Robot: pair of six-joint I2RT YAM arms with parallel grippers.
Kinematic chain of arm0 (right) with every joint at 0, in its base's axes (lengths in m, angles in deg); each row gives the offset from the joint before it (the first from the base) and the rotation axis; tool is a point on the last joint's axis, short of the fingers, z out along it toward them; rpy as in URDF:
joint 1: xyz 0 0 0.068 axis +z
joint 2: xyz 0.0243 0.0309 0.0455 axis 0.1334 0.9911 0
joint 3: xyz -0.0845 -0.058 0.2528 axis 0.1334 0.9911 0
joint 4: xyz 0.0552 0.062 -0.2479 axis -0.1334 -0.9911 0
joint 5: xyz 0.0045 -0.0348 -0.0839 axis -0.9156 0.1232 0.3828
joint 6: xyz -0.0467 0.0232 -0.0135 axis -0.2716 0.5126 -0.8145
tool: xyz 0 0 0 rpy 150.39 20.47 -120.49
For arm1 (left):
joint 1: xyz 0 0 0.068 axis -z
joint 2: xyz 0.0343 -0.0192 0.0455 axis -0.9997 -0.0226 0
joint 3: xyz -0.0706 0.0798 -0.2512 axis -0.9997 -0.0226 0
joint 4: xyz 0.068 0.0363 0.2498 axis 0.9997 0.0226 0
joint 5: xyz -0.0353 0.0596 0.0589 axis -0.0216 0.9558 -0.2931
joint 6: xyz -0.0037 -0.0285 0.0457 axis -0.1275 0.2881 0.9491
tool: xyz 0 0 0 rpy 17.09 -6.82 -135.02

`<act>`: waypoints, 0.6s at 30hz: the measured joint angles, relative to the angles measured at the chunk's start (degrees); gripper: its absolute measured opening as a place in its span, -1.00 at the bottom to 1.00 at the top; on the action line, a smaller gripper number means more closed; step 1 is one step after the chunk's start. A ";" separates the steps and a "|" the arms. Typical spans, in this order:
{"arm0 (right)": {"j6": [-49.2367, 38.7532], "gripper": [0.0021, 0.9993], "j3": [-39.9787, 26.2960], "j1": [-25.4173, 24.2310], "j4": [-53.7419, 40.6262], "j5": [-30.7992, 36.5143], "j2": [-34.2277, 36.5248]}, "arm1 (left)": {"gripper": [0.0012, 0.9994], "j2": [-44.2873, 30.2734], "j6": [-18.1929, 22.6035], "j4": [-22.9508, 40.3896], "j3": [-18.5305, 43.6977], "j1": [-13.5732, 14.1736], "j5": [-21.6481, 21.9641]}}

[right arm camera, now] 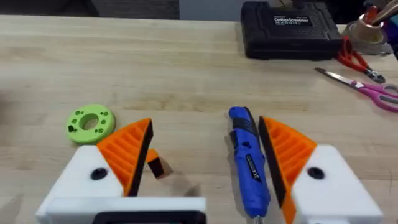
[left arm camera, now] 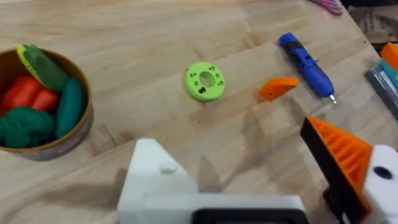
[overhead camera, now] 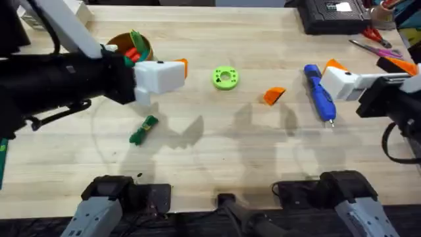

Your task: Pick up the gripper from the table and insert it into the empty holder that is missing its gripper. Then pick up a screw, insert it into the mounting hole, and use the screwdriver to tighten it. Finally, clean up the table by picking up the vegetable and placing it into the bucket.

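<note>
Light wood worktop (overhead camera: 217, 138), pretty scattered. Bucket (overhead camera: 131, 45) of toy veg sits far left, a loose vegetable (overhead camera: 143, 130) nearer the bases. Green ring (overhead camera: 225, 78) mid-worktop, orange piece (overhead camera: 274, 95) beside it, then the blue screwdriver (overhead camera: 320, 93). Scissors (overhead camera: 376, 47) and what looks like a black case (overhead camera: 329, 14) far right.

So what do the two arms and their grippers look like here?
Both arms are black with white angular finger mounts. The right gripper has ribbed orange pads on both fingers. The left gripper has one orange pad; its other mount is bare white. Grey bases, black cables.
</note>
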 joint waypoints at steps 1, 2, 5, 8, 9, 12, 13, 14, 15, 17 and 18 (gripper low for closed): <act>0.00 0.98 -0.01 0.00 0.00 0.00 0.00 | 0.97 -0.07 0.08 -0.63 0.00 0.00 0.33; 0.00 0.98 0.01 0.00 0.00 0.00 0.00 | 0.97 -0.17 0.42 -1.48 0.00 0.00 0.60; 0.00 0.98 -0.01 0.00 0.00 0.00 0.00 | 0.97 -0.24 2.66 -8.49 -0.91 0.72 1.29; 0.00 0.98 -0.01 0.00 0.00 0.00 0.00 | 0.97 0.66 4.53 -19.49 -4.40 2.45 1.61; 0.00 0.98 -0.01 0.00 0.00 0.00 0.00 | 0.97 1.29 4.96 -23.15 -6.07 3.15 1.63; 0.00 0.98 0.01 0.00 0.00 0.00 0.00 | 0.97 4.36 5.69 -33.31 -12.04 6.19 1.58; 0.00 0.98 -0.01 0.00 0.00 0.00 0.00 | 0.97 5.72 5.88 -36.16 -14.14 7.41 1.61; 0.00 0.98 -0.01 0.00 0.00 0.00 0.00 | 0.98 7.30 6.11 -38.79 -16.37 8.66 1.62; 0.00 0.98 -0.01 0.00 0.00 0.00 0.00 | 0.97 8.73 6.23 -40.81 -18.32 9.67 1.73; 0.00 0.98 -0.01 0.00 0.00 0.00 0.00 | 0.97 11.94 6.44 -44.08 -22.55 11.53 2.32; 0.00 0.98 0.00 0.00 -0.02 0.00 0.00 | 0.98 13.69 6.42 -45.68 -24.67 12.39 2.83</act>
